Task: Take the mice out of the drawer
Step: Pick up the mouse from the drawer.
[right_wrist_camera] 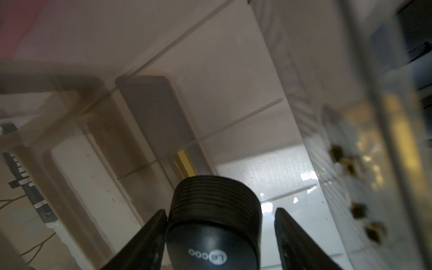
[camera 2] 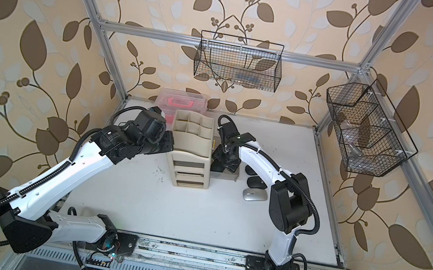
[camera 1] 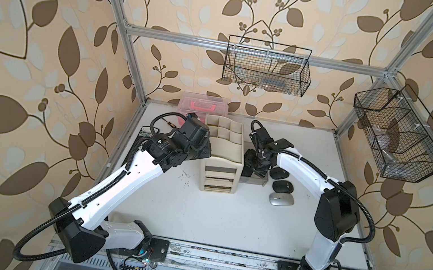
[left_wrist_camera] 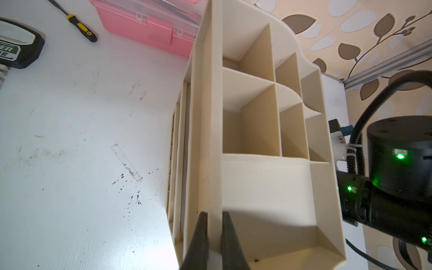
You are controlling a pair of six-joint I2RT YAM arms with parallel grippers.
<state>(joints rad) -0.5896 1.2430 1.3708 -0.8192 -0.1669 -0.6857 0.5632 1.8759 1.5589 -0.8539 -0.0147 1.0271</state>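
A beige desk organizer [camera 1: 222,154] stands mid-table. Its clear drawer [camera 1: 258,182] is pulled out to the right. My left gripper [left_wrist_camera: 214,214] is shut on the organizer's thin side wall [left_wrist_camera: 214,140]. My right gripper [right_wrist_camera: 219,211] reaches down into the drawer and stands open around a black mouse [right_wrist_camera: 215,224]. One finger [right_wrist_camera: 152,229] touches the mouse, and a gap separates the mouse from the opposite finger. Beside the drawer, two black mice [camera 1: 280,172] [camera 1: 283,186] and a silver mouse [camera 1: 281,199] lie on the table. What else the drawer holds is hidden under the right arm in both top views.
A pink case [camera 1: 204,105] sits behind the organizer, with a screwdriver [left_wrist_camera: 74,21] and a black tool [left_wrist_camera: 18,44] to its left. Wire baskets [camera 1: 267,67] [camera 1: 397,133] hang on the back and right frame. The right forearm [camera 1: 302,168] crosses above the loose mice.
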